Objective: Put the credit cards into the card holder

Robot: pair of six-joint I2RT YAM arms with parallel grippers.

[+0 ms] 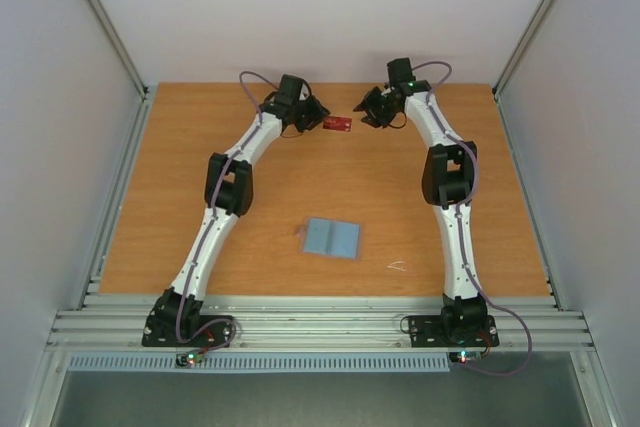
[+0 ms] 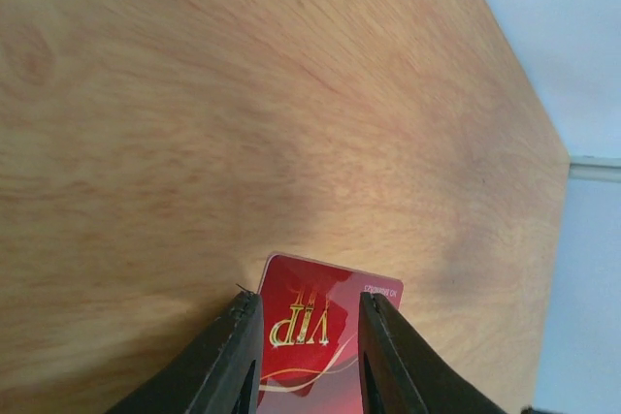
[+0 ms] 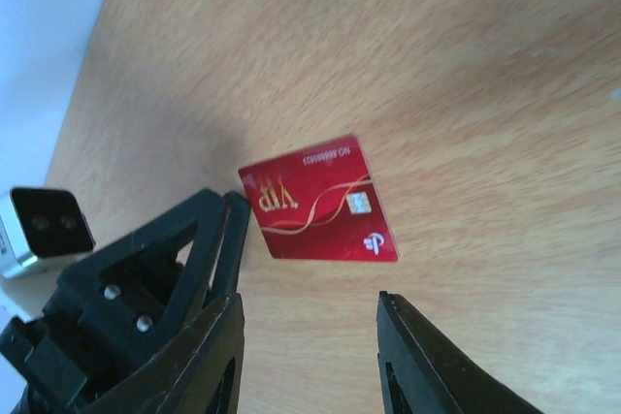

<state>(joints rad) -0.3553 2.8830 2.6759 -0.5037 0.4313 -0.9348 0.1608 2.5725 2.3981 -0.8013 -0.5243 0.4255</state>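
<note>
Nearest the arm bases I see a thin white scrap [image 1: 397, 266] on the wooden table [image 1: 400, 197]. It lies a little nearer than the card holder, off to its right and apart from it. The card holder [image 1: 331, 237] lies flat in the near part of the table, midway between left and right, light blue face up and slightly askew, with a fold line down its middle. Neither arm touches it.

Well beyond the holder, toward the far edge and almost straight behind it, one red credit card [image 1: 337, 124] lies face up on the wood (the wrist views show gold "VIP" lettering, a chip and a curling gold line). Both arms reach out past the holder and bend inward toward that card, one on each side.

The left gripper [image 2: 310, 300] sits at the card's short end, on the holder's left side. Its two fingers stand apart, with the card's face showing in the gap and its end passing under them. Nothing is pinched between them, and I cannot tell whether the tips press on the card.

The right gripper [image 3: 310, 300] hovers on the other side, jaws apart with only bare wood between them. The card lies just ahead of its fingertips, not touching them. From the right wrist I can see the left gripper's black finger meeting the card's "VIP" end.
</note>
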